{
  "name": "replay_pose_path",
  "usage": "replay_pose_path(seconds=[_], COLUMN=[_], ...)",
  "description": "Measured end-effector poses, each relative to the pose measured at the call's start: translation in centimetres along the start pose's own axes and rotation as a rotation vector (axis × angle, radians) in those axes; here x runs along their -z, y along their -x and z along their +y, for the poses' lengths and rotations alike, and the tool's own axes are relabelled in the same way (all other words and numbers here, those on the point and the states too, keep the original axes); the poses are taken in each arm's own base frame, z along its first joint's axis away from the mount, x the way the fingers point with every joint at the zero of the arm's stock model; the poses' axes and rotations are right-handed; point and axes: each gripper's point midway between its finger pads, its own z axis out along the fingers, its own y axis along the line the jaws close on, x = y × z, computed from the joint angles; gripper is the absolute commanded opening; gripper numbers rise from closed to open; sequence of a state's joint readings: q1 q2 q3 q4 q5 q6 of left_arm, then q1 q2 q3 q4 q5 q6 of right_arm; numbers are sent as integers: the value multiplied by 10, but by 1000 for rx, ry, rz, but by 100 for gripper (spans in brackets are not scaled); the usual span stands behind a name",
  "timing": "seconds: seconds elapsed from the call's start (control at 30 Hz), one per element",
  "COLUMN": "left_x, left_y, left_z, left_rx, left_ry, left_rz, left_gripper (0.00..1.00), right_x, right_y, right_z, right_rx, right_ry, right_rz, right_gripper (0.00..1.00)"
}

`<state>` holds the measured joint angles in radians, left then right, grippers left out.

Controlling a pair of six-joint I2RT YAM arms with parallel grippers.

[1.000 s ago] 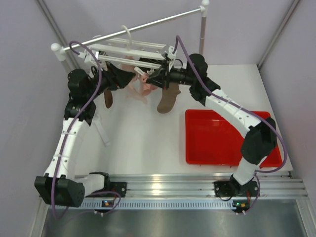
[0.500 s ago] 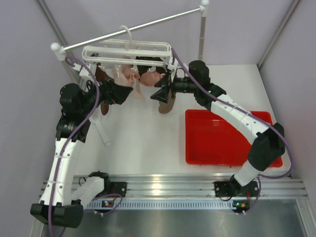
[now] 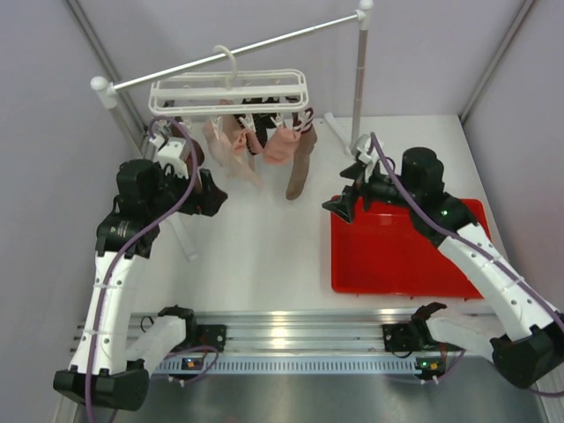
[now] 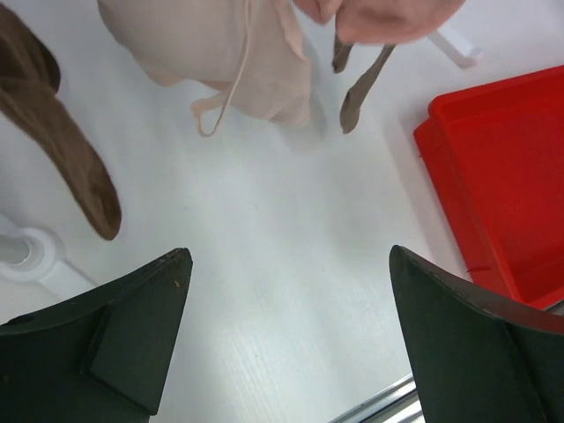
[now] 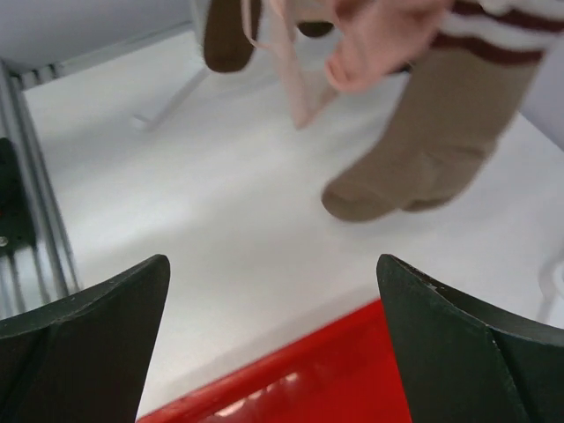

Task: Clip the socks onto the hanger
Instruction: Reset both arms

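The white hanger (image 3: 227, 92) hangs by its hook from the rail. Clipped under it are pale pink socks (image 3: 231, 152) and a taupe-brown sock (image 3: 300, 174) with a striped cuff. In the left wrist view a second brown sock (image 4: 66, 141) hangs at the left and a pink sock (image 4: 220, 53) at the top. My left gripper (image 3: 216, 196) (image 4: 288, 264) stands open and empty, below and left of the socks. My right gripper (image 3: 339, 207) (image 5: 273, 264) is open and empty over the tray's far-left corner. The brown sock (image 5: 432, 150) dangles ahead of it.
A red tray (image 3: 405, 256) lies on the white table at the right, seen too in the left wrist view (image 4: 502, 194). The long white rail (image 3: 264, 42) rests on two poles, the right pole (image 3: 357, 79) close behind my right gripper. Grey walls enclose three sides.
Both arms have drawn back and down from the hanger. The right gripper has opened and let go. The hanger has swung back level, with the socks hanging from it.
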<state>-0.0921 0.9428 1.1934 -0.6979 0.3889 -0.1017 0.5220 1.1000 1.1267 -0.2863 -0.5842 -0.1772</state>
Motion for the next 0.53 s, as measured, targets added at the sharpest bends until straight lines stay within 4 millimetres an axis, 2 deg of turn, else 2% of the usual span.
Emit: replay_pose_path(seconds=[0.1,0.17,0.3,0.4,0.53], left_x=[3,2,1,5,14], left_y=[-14,-28,-65,-85,-90], left_z=[9,18,35,42,45], left_rx=[-44,-70,-116,-139,-165], left_ry=[40,70,122,149,176], left_rz=[33,64,135,163,143], left_gripper=[98,98,98,98,98], right_x=[29,44,71,87,97], right_y=[-31,-52,-90,-100,-99], right_z=[-24,-34,-35,-33,-32], right_rx=[-41,-63,-92,-99,-89], right_ry=[-135,-207,-301,-345,-374], right_rz=[52,87,133,130,105], right_gripper=[100,100,100,100,100])
